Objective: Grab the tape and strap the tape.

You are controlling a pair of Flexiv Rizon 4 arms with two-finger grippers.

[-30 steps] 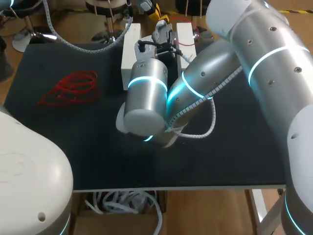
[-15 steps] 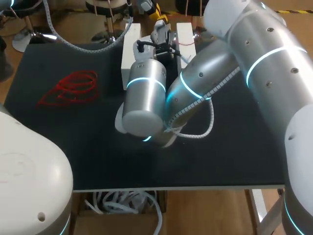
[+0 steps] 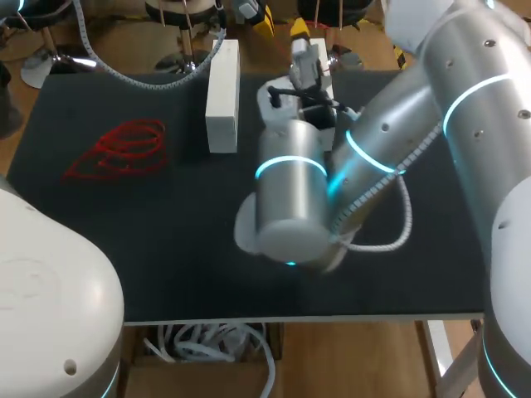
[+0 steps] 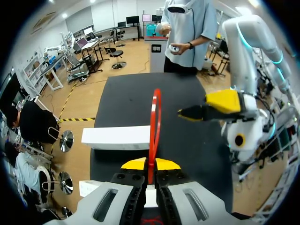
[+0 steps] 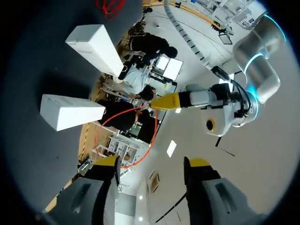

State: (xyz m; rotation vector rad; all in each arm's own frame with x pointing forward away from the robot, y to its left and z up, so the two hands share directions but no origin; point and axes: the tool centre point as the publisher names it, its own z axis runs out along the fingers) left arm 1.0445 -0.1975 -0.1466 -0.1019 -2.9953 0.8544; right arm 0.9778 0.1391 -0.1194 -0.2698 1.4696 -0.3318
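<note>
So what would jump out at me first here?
Probably the thin red tape loop, pinched between the yellow tips of the left gripper. Then the big silver right arm stretched across the middle of the black table, its right gripper open and facing that loop. A tangle of red tape lies on the table's left side.

Two white blocks [image 5: 70,111], one tape pile [image 3: 120,149], one tape loop [image 4: 152,140]

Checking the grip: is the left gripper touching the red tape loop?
Touching. Left wrist view: the left gripper has both yellow tips pressed against the red tape loop.
</note>
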